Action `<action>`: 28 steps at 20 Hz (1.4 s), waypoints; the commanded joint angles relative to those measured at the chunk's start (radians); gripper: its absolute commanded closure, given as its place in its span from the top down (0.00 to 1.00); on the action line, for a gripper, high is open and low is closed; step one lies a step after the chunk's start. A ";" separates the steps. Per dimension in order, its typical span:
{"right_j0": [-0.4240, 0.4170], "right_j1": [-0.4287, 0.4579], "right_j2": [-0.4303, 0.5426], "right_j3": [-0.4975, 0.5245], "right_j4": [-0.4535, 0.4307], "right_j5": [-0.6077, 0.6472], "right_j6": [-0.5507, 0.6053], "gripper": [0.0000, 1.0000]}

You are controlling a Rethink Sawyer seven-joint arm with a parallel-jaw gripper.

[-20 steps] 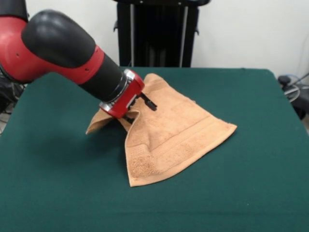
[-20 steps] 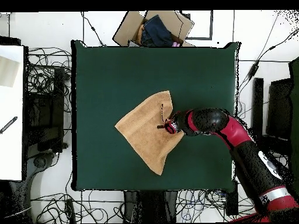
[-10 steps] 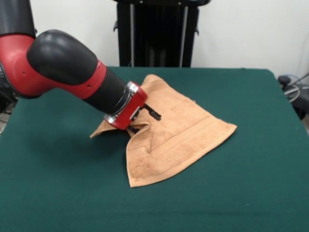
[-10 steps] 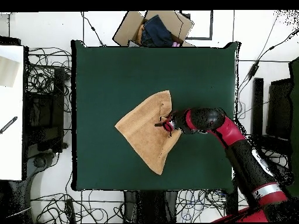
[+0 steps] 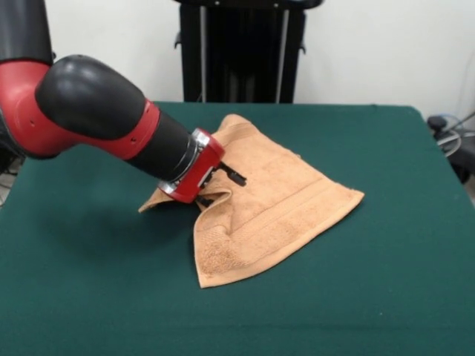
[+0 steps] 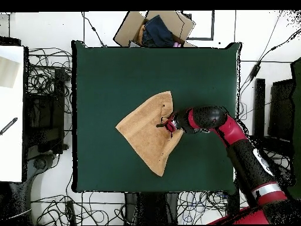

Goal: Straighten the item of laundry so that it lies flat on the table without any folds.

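Note:
The item of laundry (image 5: 274, 200), a peach-orange towel (image 6: 144, 132), lies mid-table on the dark green table (image 5: 371, 297) in a rough triangle. Its left part is folded over, and a ridge rises there. My gripper (image 5: 223, 188) reaches in low from the left onto that folded part. One black finger (image 5: 234, 176) lies over the cloth and the other sits lower, at the raised ridge, so the gripper looks open with the ridge between its fingers. In the overhead view the gripper (image 6: 164, 126) is at the towel's right edge, on the table (image 6: 117, 76).
A cardboard box (image 6: 156, 28) holding dark clothes sits past the table's top edge in the overhead view. A black stand (image 5: 241, 52) rises behind the table. Cables lie on the floor all round, and a white surface (image 6: 10, 112) stands at the left.
The arm has come lower and pushed a little further onto the towel. The towel's left corner has shifted slightly toward the middle. The fingers stand as far apart as before.

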 commanded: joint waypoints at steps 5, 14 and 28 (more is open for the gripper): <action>0.054 0.083 -0.032 -0.269 -0.037 0.111 -0.178 1.00; 0.061 0.100 -0.023 -0.323 -0.059 0.159 -0.192 1.00; 0.048 0.065 -0.044 -0.322 -0.086 0.219 -0.166 1.00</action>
